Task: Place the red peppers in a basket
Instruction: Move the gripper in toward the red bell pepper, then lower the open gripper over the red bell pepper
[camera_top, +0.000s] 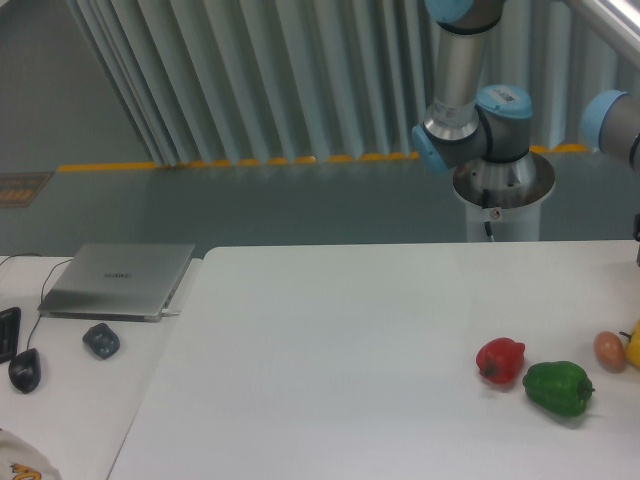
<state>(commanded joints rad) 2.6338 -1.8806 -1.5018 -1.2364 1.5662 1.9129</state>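
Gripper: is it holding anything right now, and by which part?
Cannot tell: the gripper is out of view. The red pepper lies free on the table beside the green pepper.

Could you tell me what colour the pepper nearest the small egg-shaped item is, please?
Green. The green pepper lies beside the egg-shaped item, clearest in the fixed camera view.

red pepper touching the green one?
No: the red pepper sits just left of the green pepper with bare table between them.
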